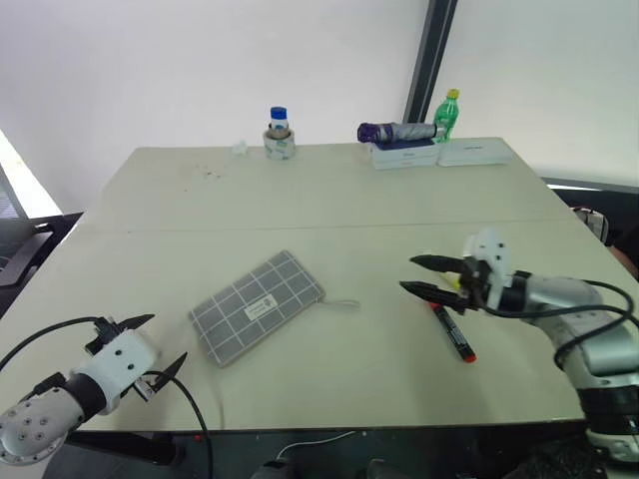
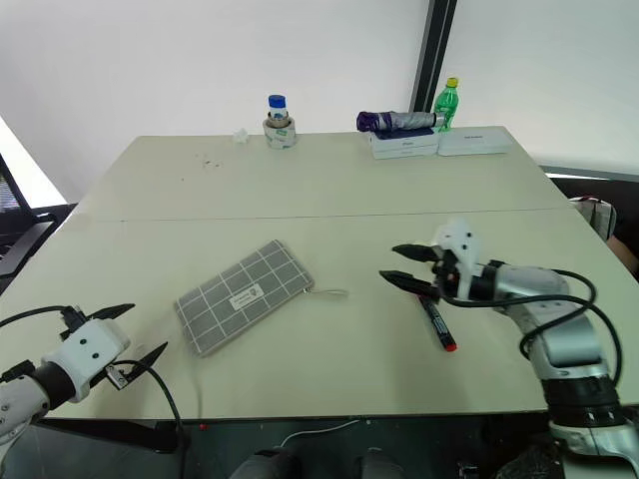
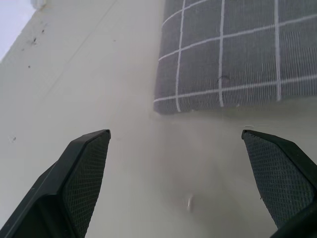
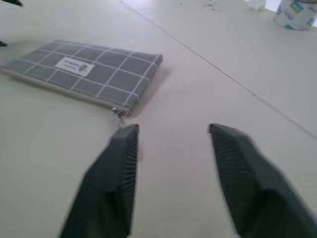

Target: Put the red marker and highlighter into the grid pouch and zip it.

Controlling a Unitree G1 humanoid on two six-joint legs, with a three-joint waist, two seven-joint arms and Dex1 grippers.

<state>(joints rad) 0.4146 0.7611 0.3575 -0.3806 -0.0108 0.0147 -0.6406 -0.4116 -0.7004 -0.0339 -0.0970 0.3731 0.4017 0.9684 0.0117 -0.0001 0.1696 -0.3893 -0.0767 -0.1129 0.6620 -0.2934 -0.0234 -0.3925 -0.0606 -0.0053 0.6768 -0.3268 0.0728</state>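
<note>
The opening step was in hand: neither pen had yet entered the grid pouch (image 1: pixel 258 306), which lay flat and apparently zipped on the table (image 1: pixel 329 200), its cord pull (image 1: pixel 344 303) trailing from the corner nearest the right gripper. The pouch was grey fabric crossed by a white grid, with a small white label on its upper face. The red marker (image 1: pixel 451 330) lay on the table well to the right of the pouch, slim, with a dark middle and a red end pointing away from the pouch. The right gripper (image 1: pixel 417 275) hovered between pouch and marker, just above the marker's near end, its two black fingers parted with nothing between them. The left gripper (image 1: pixel 160 344) stood near the pouch's left corner at the table's front edge, fingers spread wide and empty. The highlighter could not be made out. The next move probably called for opening the zipper, one gripper steadying the pouch while the other drew the pull, or else for lowering onto the marker.
</note>
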